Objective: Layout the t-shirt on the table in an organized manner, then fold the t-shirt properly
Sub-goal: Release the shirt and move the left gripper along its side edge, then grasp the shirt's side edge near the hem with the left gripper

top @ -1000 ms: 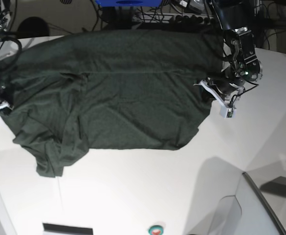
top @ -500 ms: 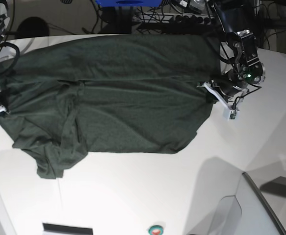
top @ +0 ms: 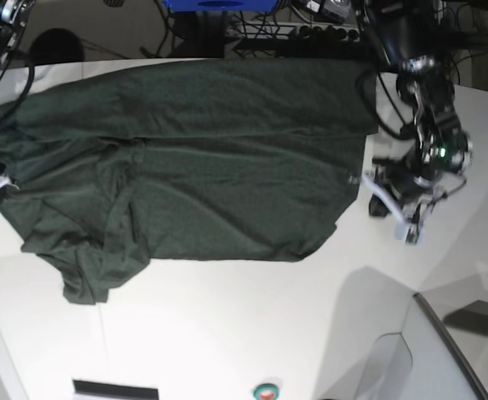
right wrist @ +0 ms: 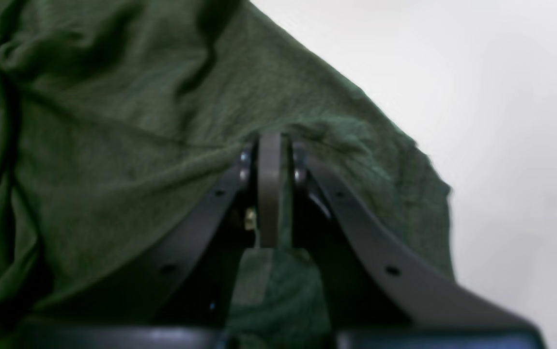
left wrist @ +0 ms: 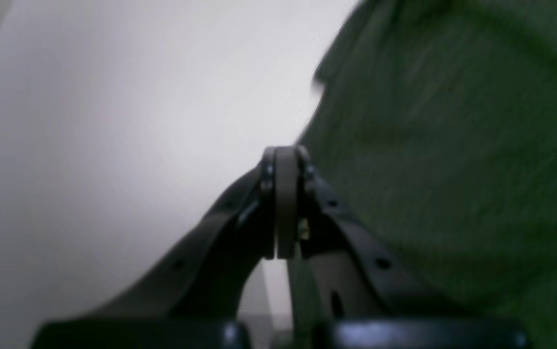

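Dark green t-shirt [top: 202, 158] spread across the far half of the white table [top: 244, 325], largely flat, with a bunched, wrinkled sleeve region at the base view's lower left and its far hem along the table's far edge. Right gripper [right wrist: 271, 145], at the base view's left margin, is clenched on a fold of the t-shirt, whose fabric drapes over and beneath its black fingers [right wrist: 356, 232]. Left gripper [left wrist: 286, 160], on the base view's right, has its jaws pressed together just beside the shirt's edge; a thin green strip shows between the finger bases, but whether cloth is pinched cannot be told. Dark cables [top: 294, 25] lie beyond the table.
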`<state>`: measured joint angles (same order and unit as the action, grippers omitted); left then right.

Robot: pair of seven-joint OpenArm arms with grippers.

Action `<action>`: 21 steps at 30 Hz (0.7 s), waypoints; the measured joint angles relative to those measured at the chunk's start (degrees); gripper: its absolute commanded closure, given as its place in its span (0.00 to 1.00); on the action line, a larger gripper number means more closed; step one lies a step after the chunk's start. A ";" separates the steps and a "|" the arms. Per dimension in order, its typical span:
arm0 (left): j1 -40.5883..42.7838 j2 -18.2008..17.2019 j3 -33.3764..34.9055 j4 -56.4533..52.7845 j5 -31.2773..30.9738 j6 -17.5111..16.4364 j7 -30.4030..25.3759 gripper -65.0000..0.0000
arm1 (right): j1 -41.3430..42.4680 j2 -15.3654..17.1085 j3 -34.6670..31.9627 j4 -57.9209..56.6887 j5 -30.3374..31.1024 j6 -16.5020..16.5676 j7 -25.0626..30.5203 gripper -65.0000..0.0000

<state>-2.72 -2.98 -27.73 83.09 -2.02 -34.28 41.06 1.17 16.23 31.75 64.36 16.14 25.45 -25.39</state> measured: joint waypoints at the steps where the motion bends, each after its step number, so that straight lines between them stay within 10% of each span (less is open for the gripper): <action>1: -1.77 -0.46 0.09 -2.12 0.09 0.00 0.13 1.00 | -0.33 -0.07 0.11 0.96 0.09 0.02 -0.20 0.95; 4: -7.93 -2.03 0.02 -10.75 0.22 0.07 -0.11 1.00 | -0.92 -0.63 0.04 3.45 0.13 0.02 -0.11 0.95; 10: -15.23 -3.78 -0.17 -21.68 0.31 0.42 0.22 0.51 | -3.02 -1.03 0.00 4.70 0.07 0.02 -0.37 0.95; 21: -25.51 -6.29 15.58 -40.87 0.24 0.37 0.09 0.48 | -3.13 -1.01 0.02 4.66 0.17 0.04 -0.13 0.95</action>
<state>-28.23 -9.28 -12.14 42.22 -1.78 -33.91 41.15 -1.96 15.22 31.77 69.01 16.32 25.50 -25.52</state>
